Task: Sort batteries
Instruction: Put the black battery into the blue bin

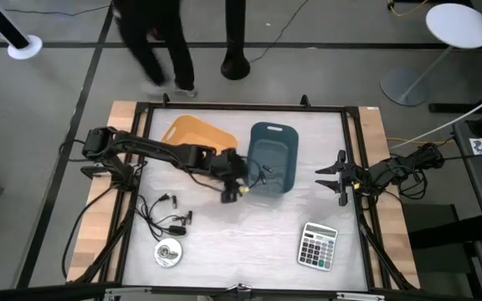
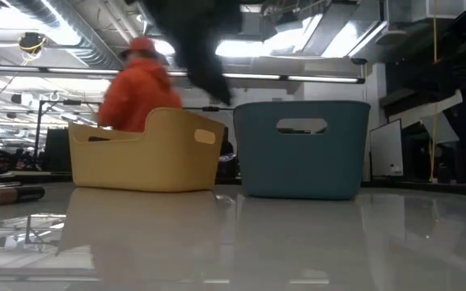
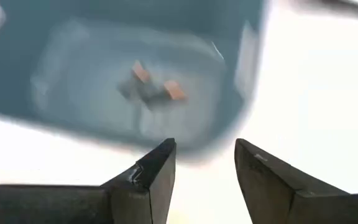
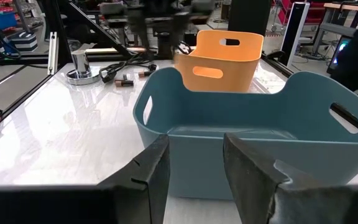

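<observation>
**Battery sort: partly there, some still loose**

Near edge of the desk (image 1: 249, 251) has no batteries that I can spot. Further in toward the left edge, a couple of dark batteries (image 4: 124, 81) lie loose by the cable (image 1: 159, 219), so there's work left, I'd say. Mid-desk, the left tool (image 3: 201, 165) hangs at the blue bin (image 1: 272, 156) rim, fingers spread, nothing between them. In the bin: two dark coppery-ended cells (image 3: 154, 87), blurry. Orange bin (image 1: 192, 134) contents hidden. Right tool (image 1: 331, 176) waits at the right edge, spread and empty.
</observation>
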Controlling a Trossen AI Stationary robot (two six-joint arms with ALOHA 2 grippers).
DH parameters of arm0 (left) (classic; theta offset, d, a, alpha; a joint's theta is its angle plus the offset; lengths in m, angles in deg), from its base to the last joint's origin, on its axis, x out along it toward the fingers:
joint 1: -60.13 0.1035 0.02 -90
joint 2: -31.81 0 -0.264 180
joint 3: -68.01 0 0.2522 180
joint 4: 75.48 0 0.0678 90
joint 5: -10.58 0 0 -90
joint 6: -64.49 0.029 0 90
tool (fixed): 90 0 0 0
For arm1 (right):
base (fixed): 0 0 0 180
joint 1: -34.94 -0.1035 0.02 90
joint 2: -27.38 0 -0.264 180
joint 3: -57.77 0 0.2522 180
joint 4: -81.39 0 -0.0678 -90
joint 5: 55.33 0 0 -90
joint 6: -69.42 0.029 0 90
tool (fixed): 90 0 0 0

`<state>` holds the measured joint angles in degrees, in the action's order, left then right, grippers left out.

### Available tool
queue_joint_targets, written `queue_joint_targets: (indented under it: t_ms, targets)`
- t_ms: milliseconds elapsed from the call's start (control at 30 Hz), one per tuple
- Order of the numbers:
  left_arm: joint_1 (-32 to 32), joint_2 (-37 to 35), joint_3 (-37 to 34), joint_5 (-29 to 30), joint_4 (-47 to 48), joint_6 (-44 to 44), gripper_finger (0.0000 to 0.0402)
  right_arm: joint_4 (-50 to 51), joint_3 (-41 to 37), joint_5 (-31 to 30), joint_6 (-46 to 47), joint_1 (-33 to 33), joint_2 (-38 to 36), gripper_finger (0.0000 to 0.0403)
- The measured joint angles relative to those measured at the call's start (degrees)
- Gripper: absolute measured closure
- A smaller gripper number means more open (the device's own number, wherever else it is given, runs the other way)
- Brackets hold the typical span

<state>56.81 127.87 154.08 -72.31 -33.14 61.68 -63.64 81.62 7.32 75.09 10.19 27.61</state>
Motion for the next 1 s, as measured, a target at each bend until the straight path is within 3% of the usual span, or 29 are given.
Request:
queue_joint_targets:
  t_ms: [133, 300, 433, 633, 1000]
  targets:
    - [-2.58, -1.52, 0.0, -3.82, 14.06, -11.63, 0.0253, 0.01, 0.0, 0.0, 0.01, 0.0, -0.01, 0.0258]
    - [-6.11, -2.0, -0.03, -8.4, 31.51, -32.28, 0.0256, 0.0, 0.02, -0.02, 0.01, 0.0, 0.0, 0.0258]
    - [-8.8, -2.0, -2.47, -9.8, 37.65, -47.05, 0.0256, 0.0, 0.0, -0.02, 0.01, 0.02, 0.02, 0.0258]
    - [-11.07, -1.99, -7.9, -11.9, 36.19, -57.79, 0.0256, -0.02, 0.0, -0.01, 0.0, 0.0, 0.01, 0.0258]
    - [-13.41, -1.97, -14.22, -13.8, 22.59, -62.5, 0.0257, -0.02, 0.01, -0.01, -0.01, 0.02, -0.01, 0.0258]
